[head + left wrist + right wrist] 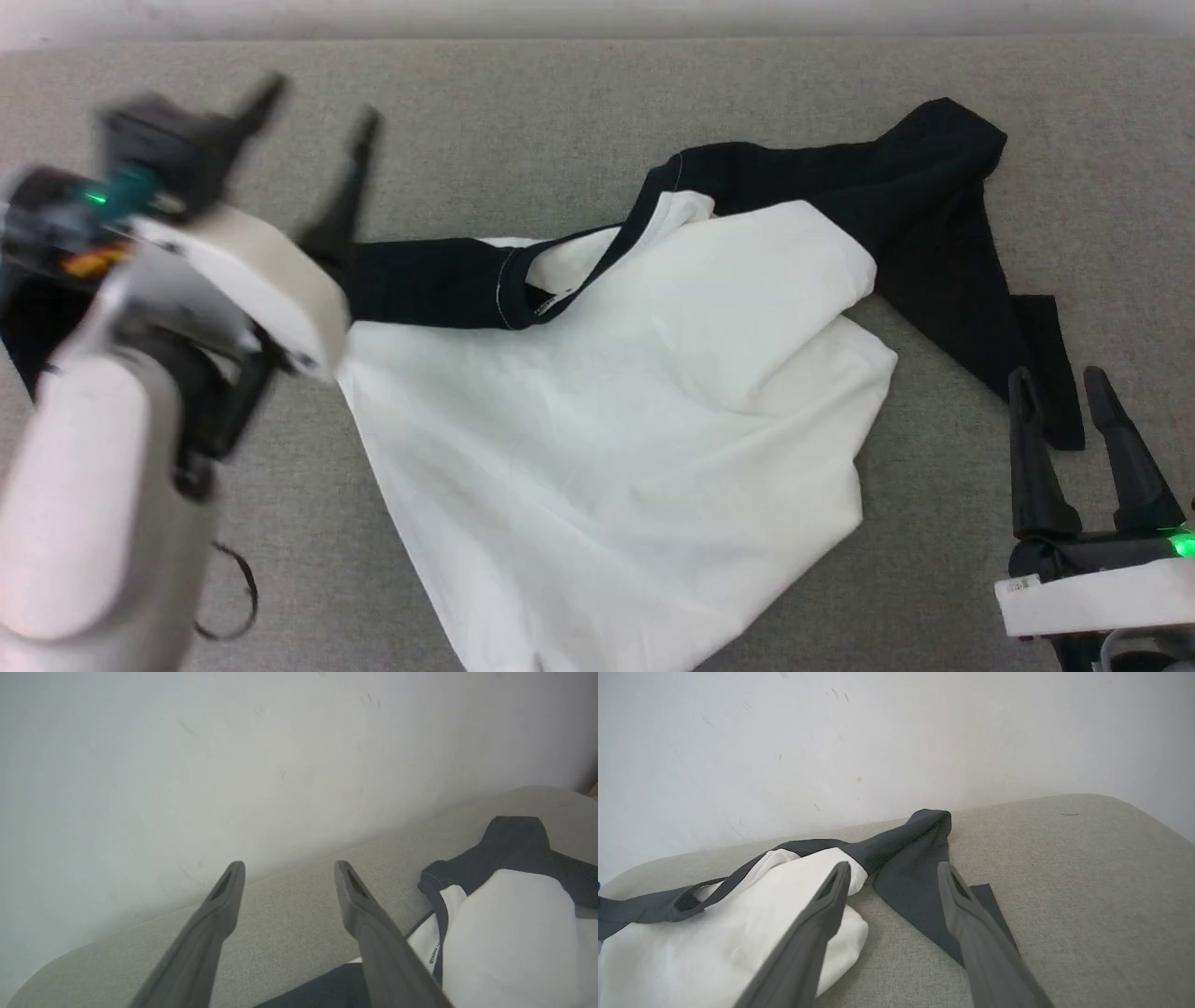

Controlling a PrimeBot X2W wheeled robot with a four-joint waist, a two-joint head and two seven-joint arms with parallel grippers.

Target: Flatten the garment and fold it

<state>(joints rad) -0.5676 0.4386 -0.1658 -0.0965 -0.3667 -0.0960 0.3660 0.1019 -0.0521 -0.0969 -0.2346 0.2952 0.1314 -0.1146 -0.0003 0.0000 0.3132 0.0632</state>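
Here, the left gripper (289,865) shows its two fingers well apart with nothing between them, pointing toward the pale wall (187,765); in the head view it is smeared by blur. The right gripper (893,868) is likewise spread and empty, just beside the end of the right sleeve (1036,327). The garment (607,401) lies crumpled on the grey padded surface (560,103). Its left sleeve (429,280) disappears under the left forearm (93,485), its hem is cut off below, and the neck tape (432,952) print is unreadable.
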